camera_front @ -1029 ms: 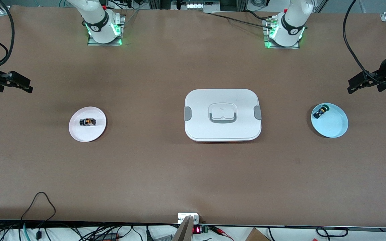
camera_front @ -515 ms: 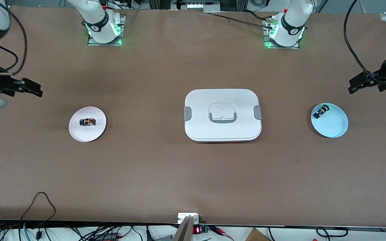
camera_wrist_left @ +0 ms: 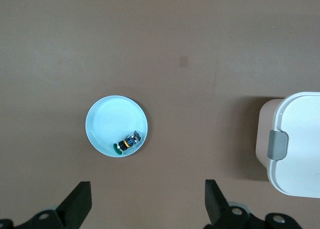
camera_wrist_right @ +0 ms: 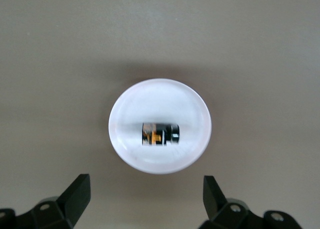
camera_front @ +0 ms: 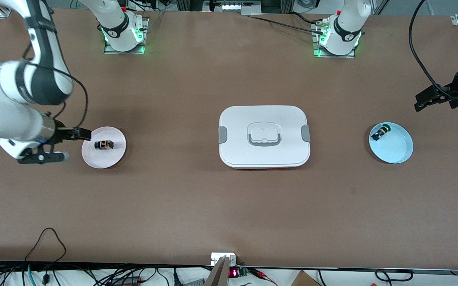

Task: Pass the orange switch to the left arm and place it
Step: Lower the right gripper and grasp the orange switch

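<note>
The orange switch [camera_front: 104, 144] lies on its side on a small white plate [camera_front: 109, 158] toward the right arm's end of the table. It also shows in the right wrist view [camera_wrist_right: 160, 134], on the plate [camera_wrist_right: 160, 96]. My right gripper [camera_front: 78, 146] is open and empty in the air at that plate's edge, and its jaws stand wide apart [camera_wrist_right: 145, 184]. The white box [camera_front: 237, 119] sits closed at the table's middle. My left gripper [camera_front: 419, 102] is open and empty [camera_wrist_left: 147, 186], up over the table at the left arm's end.
A light blue plate [camera_front: 398, 150] toward the left arm's end holds a green-capped switch [camera_front: 381, 132]; both show in the left wrist view, the plate [camera_wrist_left: 107, 119] and the switch [camera_wrist_left: 127, 143]. The box's corner [camera_wrist_left: 300, 139] shows there too.
My right arm has swung in from the table's end, bringing its gripper to the white plate's edge. The left gripper has hardly moved.
</note>
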Available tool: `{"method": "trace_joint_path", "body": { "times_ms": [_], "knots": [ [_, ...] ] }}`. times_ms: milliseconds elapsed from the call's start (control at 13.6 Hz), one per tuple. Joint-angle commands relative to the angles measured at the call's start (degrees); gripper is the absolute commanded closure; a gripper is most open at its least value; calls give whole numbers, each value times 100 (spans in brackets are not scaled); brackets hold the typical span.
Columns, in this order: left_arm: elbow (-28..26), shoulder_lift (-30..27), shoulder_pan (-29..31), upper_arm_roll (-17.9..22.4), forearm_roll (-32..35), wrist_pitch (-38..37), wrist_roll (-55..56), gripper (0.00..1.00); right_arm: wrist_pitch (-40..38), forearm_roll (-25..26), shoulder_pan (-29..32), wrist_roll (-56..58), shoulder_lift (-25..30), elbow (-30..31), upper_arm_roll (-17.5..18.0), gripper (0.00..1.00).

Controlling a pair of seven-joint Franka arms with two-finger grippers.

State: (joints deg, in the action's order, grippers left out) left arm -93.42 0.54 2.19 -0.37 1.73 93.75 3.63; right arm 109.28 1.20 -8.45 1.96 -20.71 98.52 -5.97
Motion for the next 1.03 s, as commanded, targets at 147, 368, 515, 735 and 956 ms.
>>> {"method": "trace_joint_path", "body": {
  "times_ms": [147,368,515,735,956],
  "knots": [
    [0,-45,45,-16,-59,-15,-29,0,2319,-6,9,-47,-127,1482,-9,0],
    [-9,-45,45,-16,-59,-15,-29,0,3055,3,115,32,-153,1978,-9,0],
    [-9,-45,45,-16,-59,-15,-29,0,3134,-6,106,32,-284,2022,-9,0],
    [-18,-45,45,-16,-59,-15,-29,0,3239,-6,106,23,-381,2101,-9,0],
    [-27,-45,45,-16,-59,-15,-29,0,3284,-6,115,23,-417,2145,-9,0]
  ]
}}
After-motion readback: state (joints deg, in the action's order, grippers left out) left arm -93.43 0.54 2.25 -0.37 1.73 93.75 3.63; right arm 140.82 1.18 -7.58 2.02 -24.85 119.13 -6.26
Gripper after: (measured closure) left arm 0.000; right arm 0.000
